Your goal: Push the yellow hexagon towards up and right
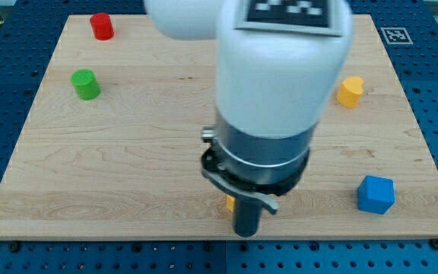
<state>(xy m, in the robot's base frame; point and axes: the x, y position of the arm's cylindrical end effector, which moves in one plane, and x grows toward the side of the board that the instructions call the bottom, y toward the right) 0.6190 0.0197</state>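
Note:
The yellow hexagon [230,203] lies near the board's bottom edge, a little right of centre. Only a small sliver of its left side shows, because my arm's white and dark body covers the rest. My tip [247,233] is at the board's bottom edge, just below the hexagon and slightly to the right of the visible sliver. Whether the tip touches the hexagon cannot be told.
A blue cube [376,194] sits at the bottom right and a yellow heart [349,90] at the right. A green cylinder [85,84] and a red cylinder [102,26] sit at the upper left. The arm hides the top middle of the wooden board [128,152].

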